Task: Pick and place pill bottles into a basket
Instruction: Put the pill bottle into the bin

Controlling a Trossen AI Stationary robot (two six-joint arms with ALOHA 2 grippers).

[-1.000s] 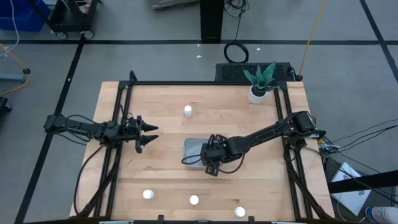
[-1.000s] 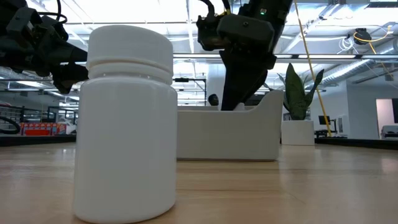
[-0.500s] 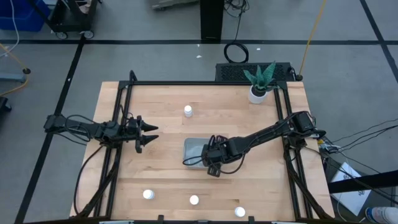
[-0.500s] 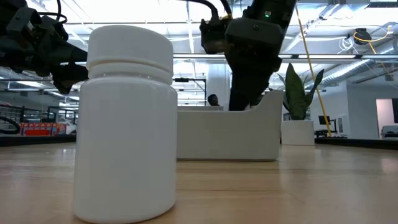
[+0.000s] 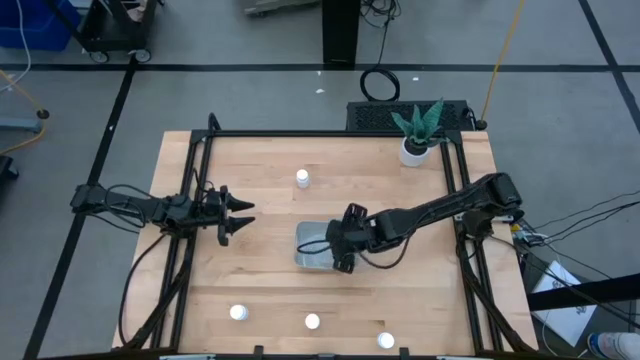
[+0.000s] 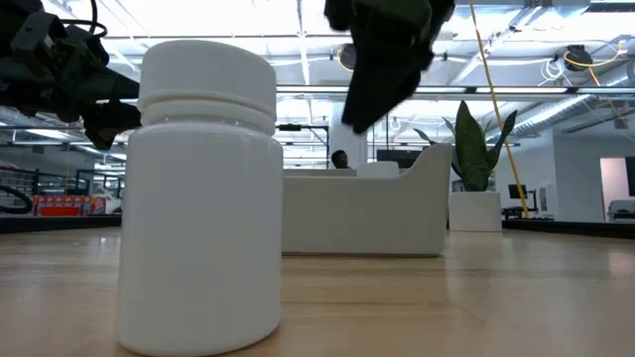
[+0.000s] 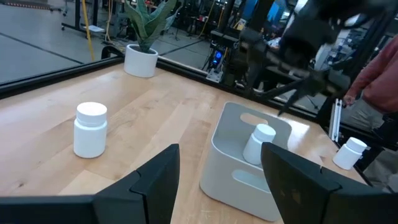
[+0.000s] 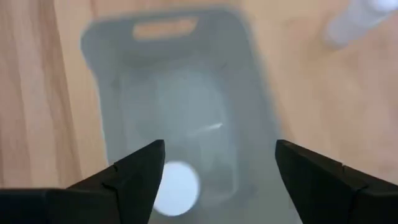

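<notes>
A pale wooden counter (image 5: 270,215) is standing on a grey floor (image 5: 250,95) crossed by dark tape lines. Bright ceiling strip lights (image 6: 298,40) are glowing over the open workshop behind it.

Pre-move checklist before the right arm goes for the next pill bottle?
1. One small white pill bottle lies in the opaque grey-blue basket: ok.
2. Right gripper open and empty, above the basket: ok.
3. Right gripper clear of the basket walls: cannot tell exactly, though it appears raised in the low view.
4. Four white bottles remain on the wooden table: one beyond the basket, three along the near edge: ok.
5. Left gripper open, parked at the left side, out of the way: ok.
</notes>
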